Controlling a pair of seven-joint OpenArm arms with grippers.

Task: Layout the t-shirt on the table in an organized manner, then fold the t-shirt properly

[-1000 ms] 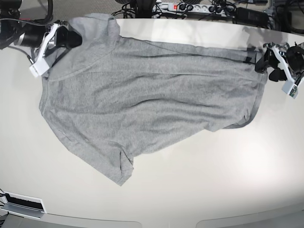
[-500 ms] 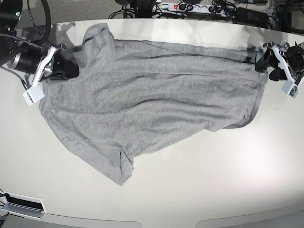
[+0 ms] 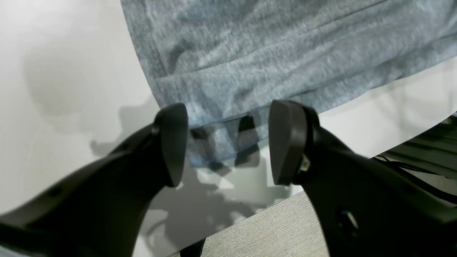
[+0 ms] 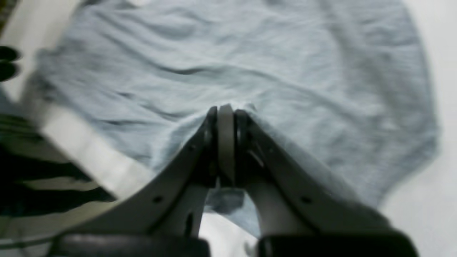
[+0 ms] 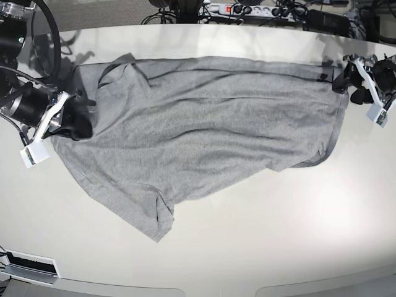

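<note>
The grey t-shirt (image 5: 198,136) lies spread plain side up across the far half of the off-white table (image 5: 278,235), wrinkled, with a sleeve folded under at the front (image 5: 158,216). My right gripper (image 5: 79,120), at the shirt's left edge in the base view, is shut on a pinch of fabric; the right wrist view shows its jaws (image 4: 225,114) closed on the cloth (image 4: 285,53). My left gripper (image 5: 342,79) stands open at the shirt's far right corner. In the left wrist view the hem corner (image 3: 228,121) lies between its spread fingers (image 3: 173,142), untouched.
A power strip (image 5: 241,9) and cables lie beyond the table's far edge. A white slotted box (image 5: 31,266) sits at the front left corner. Grey carpet (image 3: 267,232) shows past the table edge beside the left gripper.
My right gripper has pulled the shirt's left edge toward the front, flattening the bunched collar end. The left gripper has stayed open in place.
</note>
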